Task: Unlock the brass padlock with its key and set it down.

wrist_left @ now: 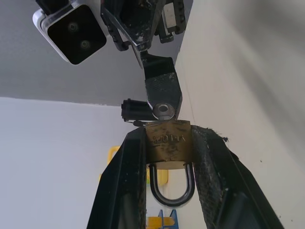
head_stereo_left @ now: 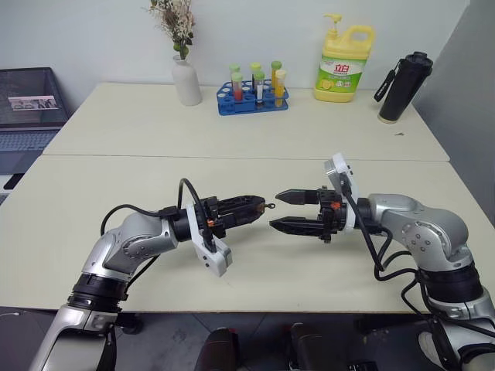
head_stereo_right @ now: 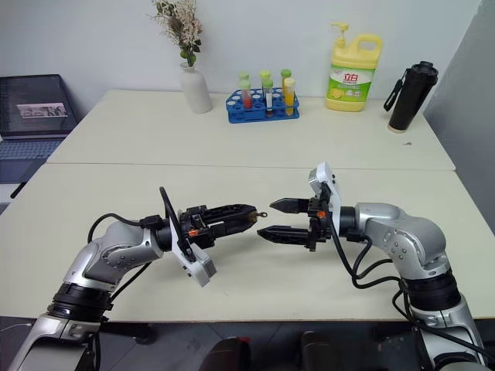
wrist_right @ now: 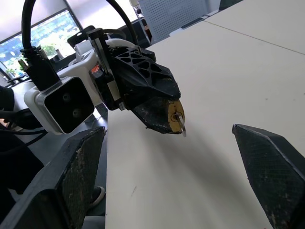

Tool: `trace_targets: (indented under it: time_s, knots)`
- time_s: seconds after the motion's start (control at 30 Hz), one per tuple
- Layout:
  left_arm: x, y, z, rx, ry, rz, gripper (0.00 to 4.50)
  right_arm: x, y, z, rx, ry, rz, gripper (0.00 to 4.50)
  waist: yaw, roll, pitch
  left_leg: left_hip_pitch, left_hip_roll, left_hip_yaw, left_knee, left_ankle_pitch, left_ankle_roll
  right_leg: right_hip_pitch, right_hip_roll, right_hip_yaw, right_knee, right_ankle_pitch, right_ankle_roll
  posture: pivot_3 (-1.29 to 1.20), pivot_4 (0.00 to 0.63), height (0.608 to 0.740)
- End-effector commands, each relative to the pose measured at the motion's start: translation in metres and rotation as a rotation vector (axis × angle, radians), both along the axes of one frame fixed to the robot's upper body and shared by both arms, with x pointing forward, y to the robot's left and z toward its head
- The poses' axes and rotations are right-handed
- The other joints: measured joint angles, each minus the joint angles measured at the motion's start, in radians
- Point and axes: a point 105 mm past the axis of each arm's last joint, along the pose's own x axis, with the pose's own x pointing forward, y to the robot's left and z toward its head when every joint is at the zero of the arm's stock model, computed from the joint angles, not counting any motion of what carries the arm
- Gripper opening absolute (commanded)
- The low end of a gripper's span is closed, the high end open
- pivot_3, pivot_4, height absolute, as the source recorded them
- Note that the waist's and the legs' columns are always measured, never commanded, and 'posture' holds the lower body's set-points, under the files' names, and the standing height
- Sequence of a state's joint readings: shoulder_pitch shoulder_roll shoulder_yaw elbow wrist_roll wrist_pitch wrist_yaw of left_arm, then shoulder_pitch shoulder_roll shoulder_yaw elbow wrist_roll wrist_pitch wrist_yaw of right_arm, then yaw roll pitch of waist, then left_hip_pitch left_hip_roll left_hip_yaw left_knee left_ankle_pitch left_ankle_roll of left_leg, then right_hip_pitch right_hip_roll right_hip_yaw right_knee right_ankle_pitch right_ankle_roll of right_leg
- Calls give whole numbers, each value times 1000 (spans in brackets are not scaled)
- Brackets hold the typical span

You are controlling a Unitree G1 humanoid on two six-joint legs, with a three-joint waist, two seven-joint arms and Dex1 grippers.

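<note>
My left gripper (head_stereo_left: 257,207) is shut on the brass padlock (wrist_left: 167,144), its golden body pinched between the two fingers and its silvery shackle (wrist_left: 171,188) pointing back toward the wrist. The key (wrist_left: 163,110) sits in the padlock's keyhole and sticks out past the fingertips, seen as a thin silvery stub (wrist_right: 181,128) in the right wrist view. My right gripper (head_stereo_left: 276,210) faces it from the right, level and open, its fingertips just short of the key's head. Both grippers hover above the table (head_stereo_left: 255,263).
At the table's back stand a white vase with flowers (head_stereo_left: 186,77), a blue rack of tubes (head_stereo_left: 252,97), a yellow pump bottle (head_stereo_left: 343,66) and a black flask (head_stereo_left: 402,89). A laptop (head_stereo_left: 27,108) sits off to the left.
</note>
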State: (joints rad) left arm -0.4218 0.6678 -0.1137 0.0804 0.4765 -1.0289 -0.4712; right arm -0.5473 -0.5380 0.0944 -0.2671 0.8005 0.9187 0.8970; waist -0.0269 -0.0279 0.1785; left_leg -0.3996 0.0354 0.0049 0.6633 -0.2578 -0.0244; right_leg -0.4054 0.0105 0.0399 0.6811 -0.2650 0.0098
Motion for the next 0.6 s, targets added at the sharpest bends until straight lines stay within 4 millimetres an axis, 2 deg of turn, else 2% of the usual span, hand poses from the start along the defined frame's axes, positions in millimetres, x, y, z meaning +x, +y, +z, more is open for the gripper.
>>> trace_targets:
  time_s: [0.03,0.13,0.23,0.33,0.57,0.6]
  knots:
    - [-4,-2,10,-15,-45,-11,974,-3,4,11,22,-19,49,4500,0,0,0,0,0,0,0,0,0,0,0,0,0,0,0,0,150,740]
    - [-5,-2,10,-17,-46,-13,974,-2,7,10,17,-14,57,4500,0,0,0,0,0,0,0,0,0,0,0,0,0,0,0,0,150,740]
    - [-5,-3,10,-10,-48,-15,974,0,8,10,24,-8,55,3911,0,0,0,0,0,0,0,0,0,0,0,0,0,0,0,0,150,740]
    - [-6,-4,10,-9,-49,-18,974,-1,10,11,30,-5,62,2910,0,0,0,0,0,0,0,0,0,0,0,0,0,0,0,0,150,740]
    - [-7,-5,8,-4,-46,-20,974,-1,11,11,34,3,70,254,0,0,0,0,0,0,0,0,0,0,0,0,0,0,0,0,150,740]
    - [-7,-5,8,-3,-46,-21,974,-1,11,11,34,5,70,4,0,0,0,0,0,0,0,0,0,0,0,0,0,0,0,0,150,740]
